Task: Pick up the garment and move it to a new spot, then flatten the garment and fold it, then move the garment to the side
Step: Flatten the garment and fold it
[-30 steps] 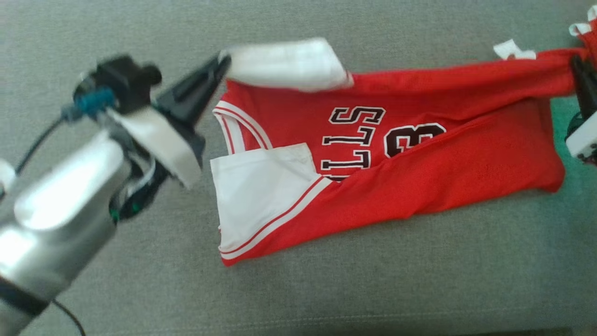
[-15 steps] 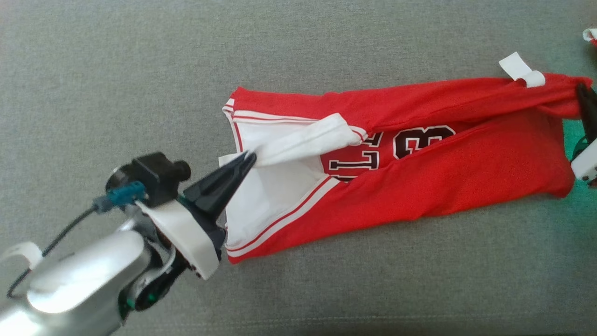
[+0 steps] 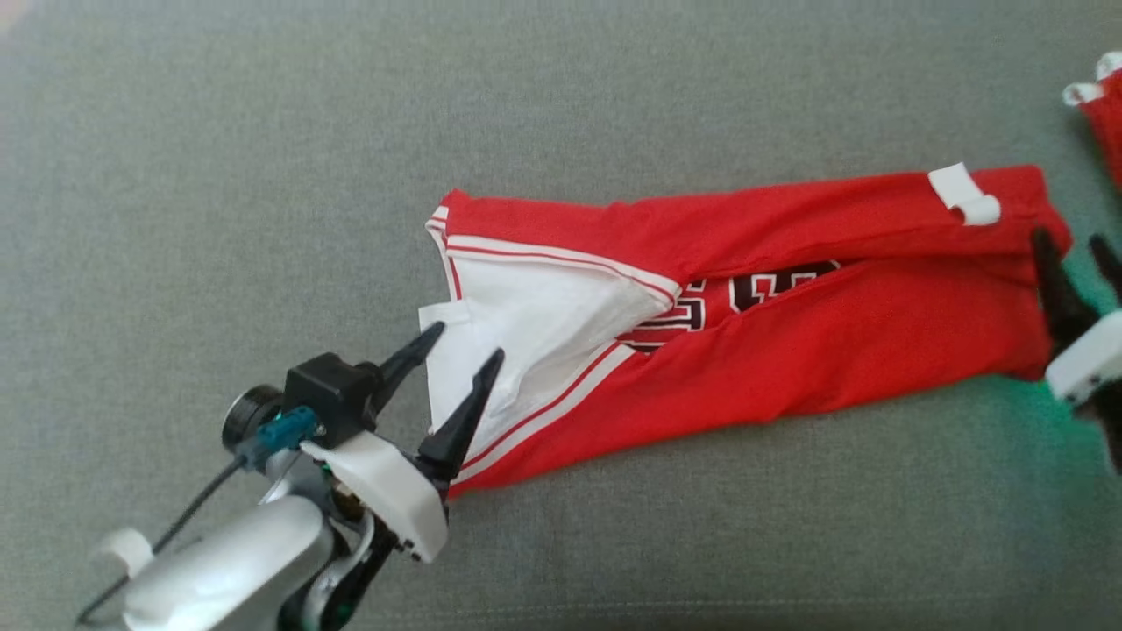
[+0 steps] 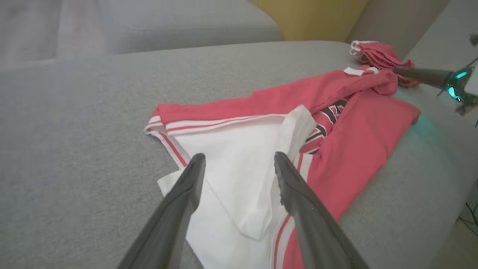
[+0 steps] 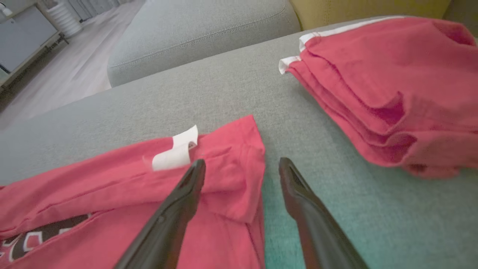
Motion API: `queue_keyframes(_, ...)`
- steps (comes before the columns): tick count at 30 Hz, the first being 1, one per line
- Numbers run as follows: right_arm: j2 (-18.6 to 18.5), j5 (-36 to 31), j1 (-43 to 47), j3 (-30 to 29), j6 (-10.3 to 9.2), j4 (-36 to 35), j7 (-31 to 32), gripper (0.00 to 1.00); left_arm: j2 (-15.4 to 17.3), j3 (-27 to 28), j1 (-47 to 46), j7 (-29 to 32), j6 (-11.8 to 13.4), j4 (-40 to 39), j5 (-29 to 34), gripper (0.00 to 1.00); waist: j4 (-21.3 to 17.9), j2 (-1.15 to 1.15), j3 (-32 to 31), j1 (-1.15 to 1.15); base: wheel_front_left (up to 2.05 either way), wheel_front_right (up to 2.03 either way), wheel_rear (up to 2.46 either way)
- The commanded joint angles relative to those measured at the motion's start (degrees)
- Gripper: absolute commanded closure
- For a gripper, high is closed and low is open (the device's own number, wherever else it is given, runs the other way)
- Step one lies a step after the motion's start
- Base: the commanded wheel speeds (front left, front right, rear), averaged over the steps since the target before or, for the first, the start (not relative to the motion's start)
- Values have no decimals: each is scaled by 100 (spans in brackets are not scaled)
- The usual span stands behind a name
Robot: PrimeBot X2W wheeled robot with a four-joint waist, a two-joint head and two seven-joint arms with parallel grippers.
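a grey sofa cushion [image 3: 263, 175] carries everything here; in the left wrist view a yellow cushion [image 4: 310, 18] stands behind it, and the right wrist view shows a wooden floor [image 5: 74, 71] beyond its edge.

the red jersey [image 3: 833, 350] lies on the sofa cushion as a long, narrow band, its two long sides folded in toward the middle. between the folds a strip of black lettering [image 3: 771, 285] shows. at one end of the jersey the cloth is turned back, baring its white inner side [image 3: 543, 315] edged with red and white stripes. at the other end a small white label [image 3: 964, 197] sticks up from the folded edge.

the left gripper [image 3: 469, 340] is at the jersey's white end, fingers wide apart and holding nothing; in the left wrist view both fingers [image 4: 186, 194] reach over the white cloth. whether they touch it i cannot tell.

the right gripper [image 3: 1068, 238] is at the jersey's label end, fingers also apart and empty. in the right wrist view one finger lies over the red hem corner just beside the label and the other over bare cushion, where a green glow [image 5: 336, 209] falls.

beyond the jersey's label end, apart from it, sits a stack of folded red garments [image 5: 392, 86].
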Motion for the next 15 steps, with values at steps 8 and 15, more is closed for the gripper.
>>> queue_keyframes(8,363,-67,977,-279,37,-406,-219,0,-688,1892,1309,-102,614,-155,888,0,-71,0,-735,0,0,0,0)
queue_keyframes(15,841,-541,1107,-783,37,34,-194,0,-1502,3079,2453,-103,624,-104,2107,0,152,0,-1217,0,0,0,0)
